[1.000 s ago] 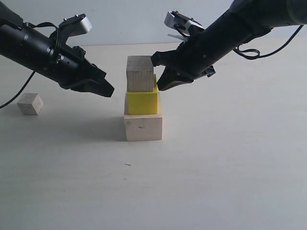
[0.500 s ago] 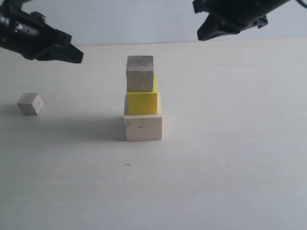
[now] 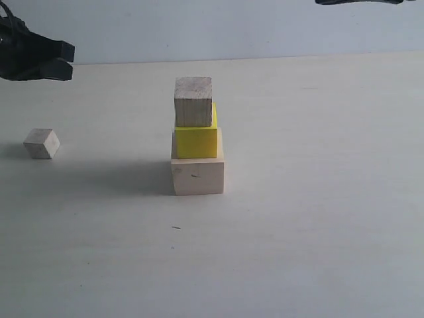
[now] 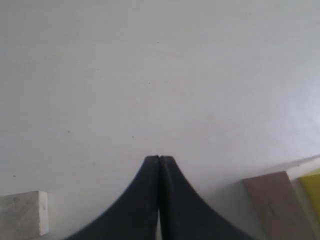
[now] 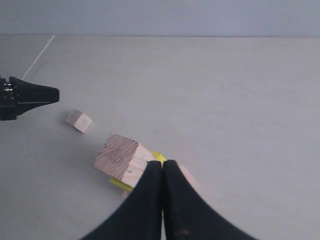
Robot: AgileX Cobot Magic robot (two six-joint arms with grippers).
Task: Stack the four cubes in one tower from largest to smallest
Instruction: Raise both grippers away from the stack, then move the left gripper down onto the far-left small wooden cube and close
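Three cubes stand as a tower mid-table: the large pale wood cube (image 3: 197, 175) at the bottom, the yellow cube (image 3: 197, 140) on it, the brownish grained cube (image 3: 193, 101) (image 5: 122, 160) on top. The smallest pale cube (image 3: 42, 143) (image 5: 79, 120) (image 4: 22, 215) lies alone on the table far to the left. My left gripper (image 3: 70, 59) (image 4: 159, 159) hovers shut and empty above that small cube, well left of the tower. My right gripper (image 5: 162, 163) is shut and empty, high above the tower; only a dark sliver of the right arm (image 3: 358, 2) shows in the exterior view.
The table (image 3: 318, 218) is a plain pale surface, with a light wall behind its far edge. In the left wrist view the brownish cube's top (image 4: 275, 205) and a strip of the yellow cube (image 4: 312, 192) show at the frame's edge.
Both arms have pulled away from the tower: the left one back to the left, the right one up and almost out of the exterior view. The cubes have not moved.
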